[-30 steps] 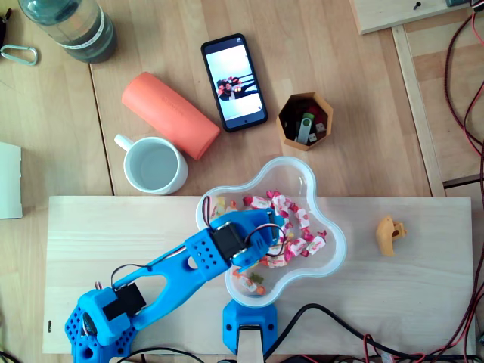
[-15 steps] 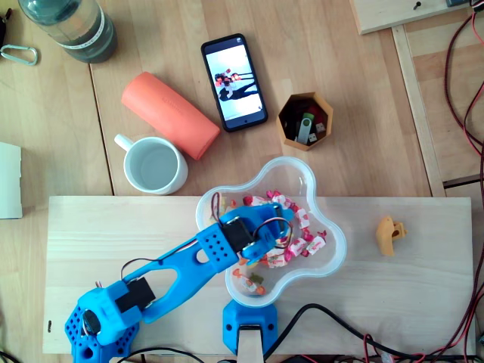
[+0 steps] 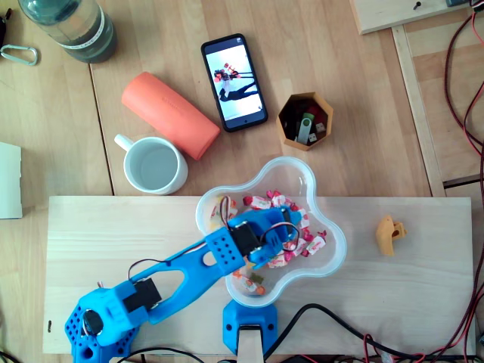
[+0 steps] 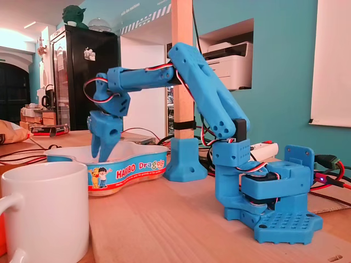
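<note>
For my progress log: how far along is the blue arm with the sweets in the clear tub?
Done: the blue two-finger gripper points down into the clear lobed plastic tub, over the pink-and-white wrapped sweets. In hand: the grasp; whether it clamps a sweet is unclear. Left: no sweet lies on the pale wooden board outside the tub; lifting one out is not yet done.

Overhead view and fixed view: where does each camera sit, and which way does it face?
Overhead view: above the table, looking straight down; the whole blue arm shows, base at lower left, gripper over the candy bowl.
Fixed view: at table height beside the white mug, looking sideways across the board; the arm in profile, gripper pointing down into the bowl.
Shared: arm, bowl and mug.
</note>
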